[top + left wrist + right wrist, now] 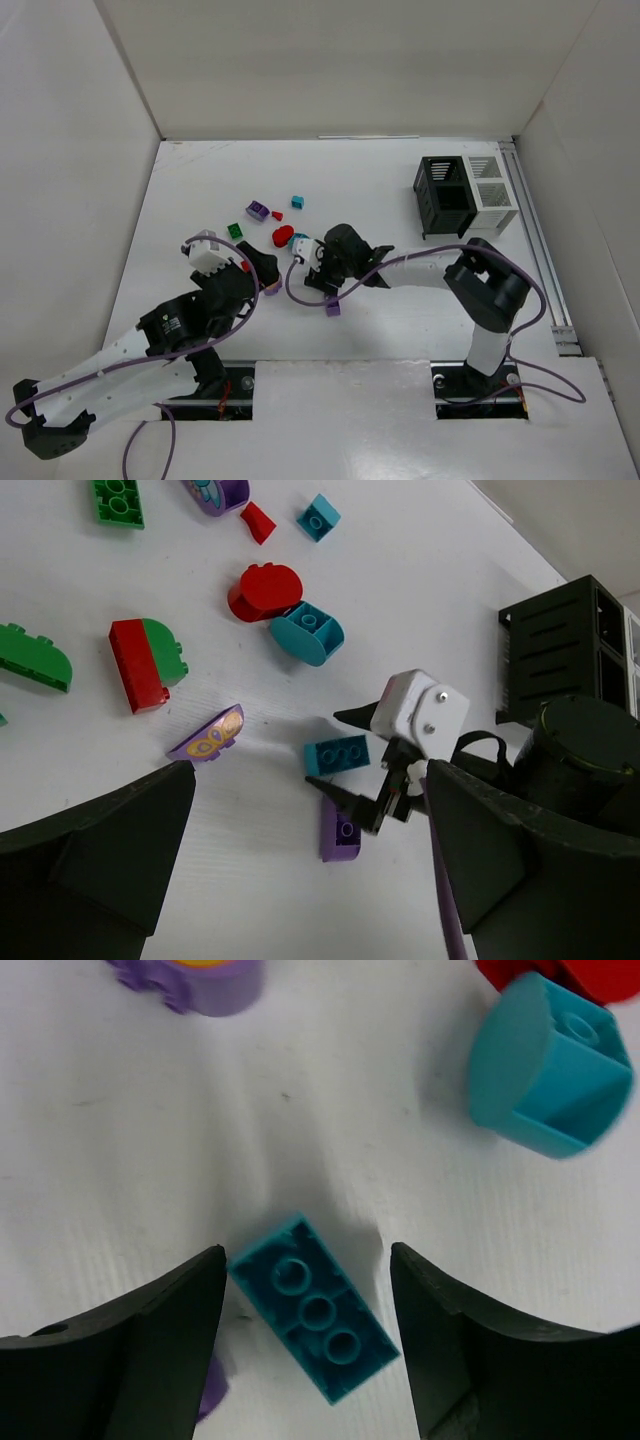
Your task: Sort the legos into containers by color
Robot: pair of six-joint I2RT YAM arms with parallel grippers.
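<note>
**A:** Pick stage. Your right hand (305,1252) is low over the worktop (190,190), fingers apart, one on each side of the teal oblong brick (315,1310). The left finger is just beside one corner and there is a clear gap on the other side. Nothing is clamped yet.

**B:** Note that the brick lies slantwise to your fingers, not square. My guess is that it will swivel as they meet it, so bring them in slowly. The rounded teal brick (545,1070) at upper right of the wrist view is near but apart, so you are straddling only one piece.

**A:** Why this brick? It lies by itself at centre frame in the overhead view, while the red dome (265,590) and the rounded teal brick are touching each other. The purple curved piece (340,830) is just below your lower finger and could get nudged.

**B:** Your left hand (308,770) is at left of centre, fingers fully spread and holding nothing. It is probably placed there to leave the right arm room.

**A:** Destination: the black container (432,170) and the white container (490,170) stand joined at upper right, well apart from the pile. I cannot tell whether anything is in them, so I judge the sort to be at an early stage.
</note>
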